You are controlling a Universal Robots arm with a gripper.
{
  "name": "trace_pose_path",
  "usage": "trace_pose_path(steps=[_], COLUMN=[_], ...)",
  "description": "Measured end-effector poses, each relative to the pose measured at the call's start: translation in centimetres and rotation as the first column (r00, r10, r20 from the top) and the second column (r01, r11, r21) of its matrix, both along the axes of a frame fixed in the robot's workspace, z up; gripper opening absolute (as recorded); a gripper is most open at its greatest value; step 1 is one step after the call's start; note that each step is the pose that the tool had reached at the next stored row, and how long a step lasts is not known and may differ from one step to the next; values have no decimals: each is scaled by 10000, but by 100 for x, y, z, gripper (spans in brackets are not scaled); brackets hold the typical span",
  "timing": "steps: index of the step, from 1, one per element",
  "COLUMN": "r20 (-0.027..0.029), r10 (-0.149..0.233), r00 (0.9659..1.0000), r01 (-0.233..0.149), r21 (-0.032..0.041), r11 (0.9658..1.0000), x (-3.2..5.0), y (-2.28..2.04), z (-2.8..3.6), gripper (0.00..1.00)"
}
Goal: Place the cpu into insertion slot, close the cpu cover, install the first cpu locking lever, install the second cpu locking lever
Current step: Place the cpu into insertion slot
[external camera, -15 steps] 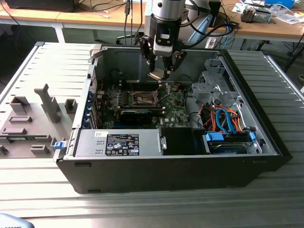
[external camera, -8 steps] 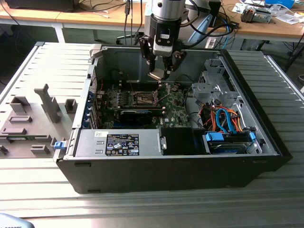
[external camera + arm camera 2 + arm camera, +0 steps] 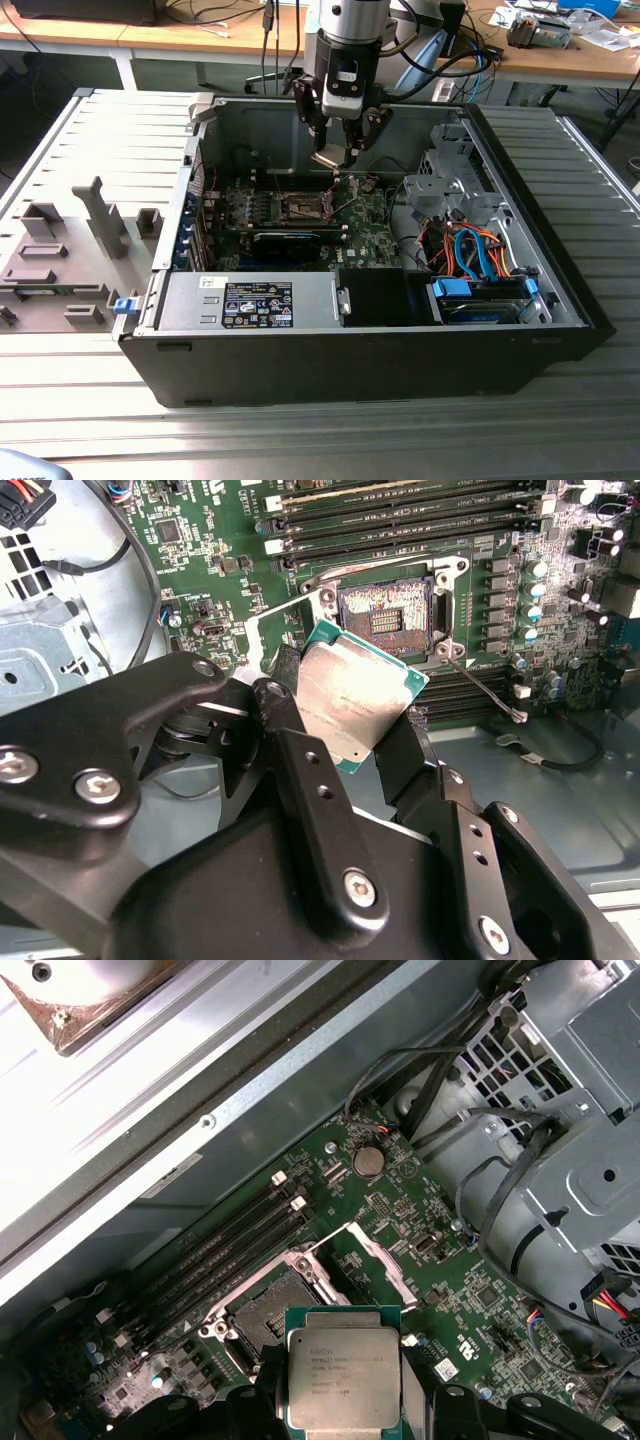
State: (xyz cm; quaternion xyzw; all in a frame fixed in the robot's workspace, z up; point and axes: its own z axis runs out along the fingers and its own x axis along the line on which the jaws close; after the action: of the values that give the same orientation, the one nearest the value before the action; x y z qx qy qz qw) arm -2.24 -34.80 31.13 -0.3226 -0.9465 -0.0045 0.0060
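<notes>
1. Jaws closed on the cpu; the gripper pinches its opposite edges.
2. The cpu hangs above the insertion slot, not touching it. The cpu cover stands open.
3. Placing is in hand; seating likely calls for the plate square and level over the socket.

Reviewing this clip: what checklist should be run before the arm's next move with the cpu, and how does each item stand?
1. Grip on the cpu: ok, the gripper is shut on its edges.
2. Insertion slot empty: ok, bare contacts show.
3. Cpu cover swung up off the slot: ok.
4. Cpu seated: not ok, it hangs above the board.
5. Corner orientation matches the slot: cannot tell.
</notes>
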Motion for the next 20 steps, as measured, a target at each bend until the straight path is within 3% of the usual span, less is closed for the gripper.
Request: trace_pose_path(steps=[20], r20=[0], r10=[-81], r00=[10000], r01=[81], r21=[-6], r11=[10000], x=[0], y=[0], z=[-1], gripper=[55])
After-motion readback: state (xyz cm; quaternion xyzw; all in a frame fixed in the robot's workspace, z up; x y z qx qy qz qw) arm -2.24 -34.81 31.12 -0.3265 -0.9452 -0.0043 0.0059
